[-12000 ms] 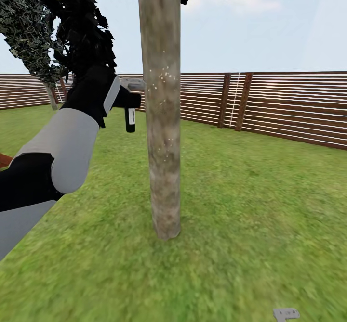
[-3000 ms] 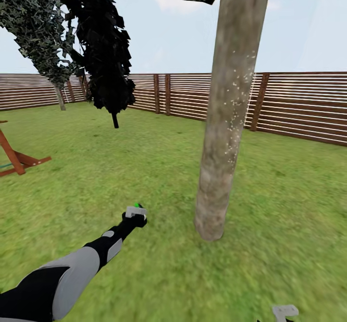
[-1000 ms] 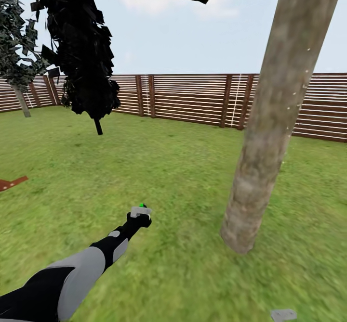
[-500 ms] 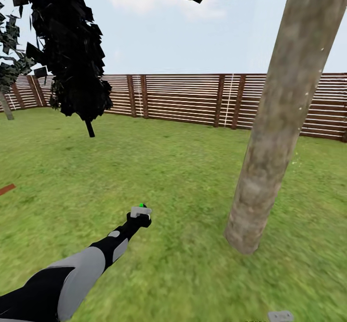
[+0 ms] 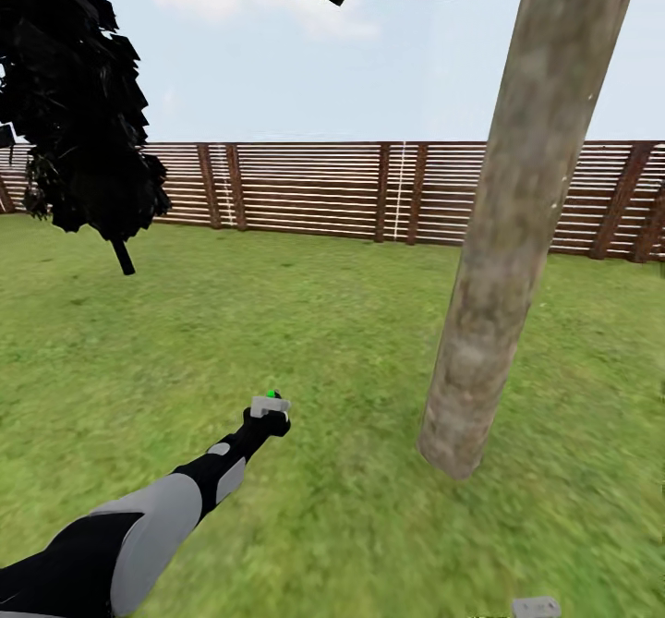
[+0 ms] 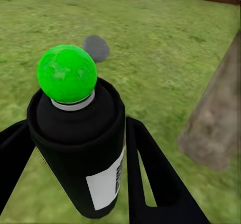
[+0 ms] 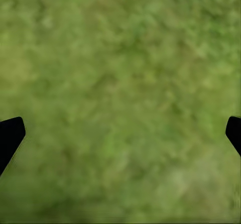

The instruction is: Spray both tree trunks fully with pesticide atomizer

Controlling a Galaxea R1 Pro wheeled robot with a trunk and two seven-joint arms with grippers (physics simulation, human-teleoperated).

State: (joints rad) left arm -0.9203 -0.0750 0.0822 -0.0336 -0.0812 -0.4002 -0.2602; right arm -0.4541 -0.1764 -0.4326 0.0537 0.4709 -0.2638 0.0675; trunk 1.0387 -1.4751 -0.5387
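Off to the left of the tree trunk, a dark conifer is seen in front of the slatted fence, well apart from everything else. Closer in, the left hand is held out low over the lawn, clamped around the pesticide atomizer, with its fingers pressed against the black can and the green cap sticking up on top. The sprayer is down near the foot of the trunk and left of it, so not much bark is lined up with the nozzle, by the look of it. To get this done right, the can should probably be raised and turned toward the trunk, then swept bottom to top so no patch is skipped. The right hand is spread wide open over bare grass, nothing in it.
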